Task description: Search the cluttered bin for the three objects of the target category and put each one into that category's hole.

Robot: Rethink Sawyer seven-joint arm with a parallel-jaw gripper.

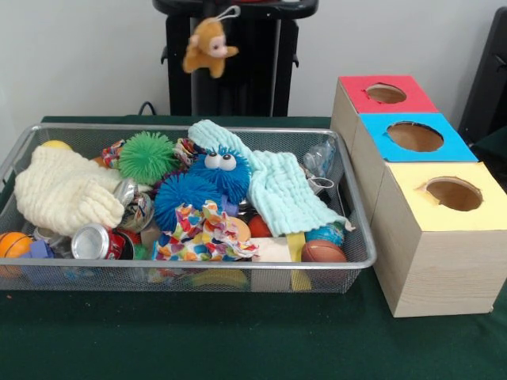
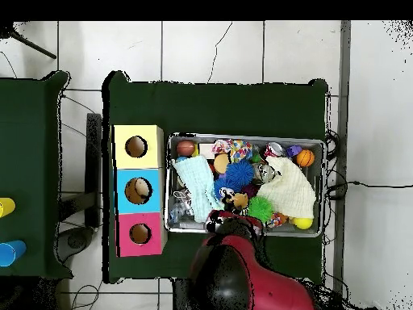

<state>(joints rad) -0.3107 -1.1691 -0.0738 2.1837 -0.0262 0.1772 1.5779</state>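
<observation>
A brown monkey (image 1: 207, 46) hangs in the air by its head, above the back rim of the silver wire-mesh bin (image 1: 190, 267). My gripper (image 1: 231, 8) is at the picture's top edge, mostly cut off, and holds the monkey's head. In the overhead view the monkey (image 2: 235, 199) shows over the bin (image 2: 246, 137), just beyond my red arm (image 2: 242, 274). The red-surrounded hole (image 1: 386, 93) tops the farthest wooden box, to the right of the bin; it also shows in the overhead view (image 2: 139, 234). I cannot pick out the tiger or the duck among the clutter.
The blue-surrounded hole (image 1: 414, 136) and the yellow-surrounded hole (image 1: 453, 193) top the nearer boxes. The bin holds a fuzzy blue ball with googly eyes (image 1: 222, 170), a green spiky ball (image 1: 146, 156), a cream cloth (image 1: 63, 190), a mint cloth (image 1: 281, 186) and a crushed can (image 1: 93, 241).
</observation>
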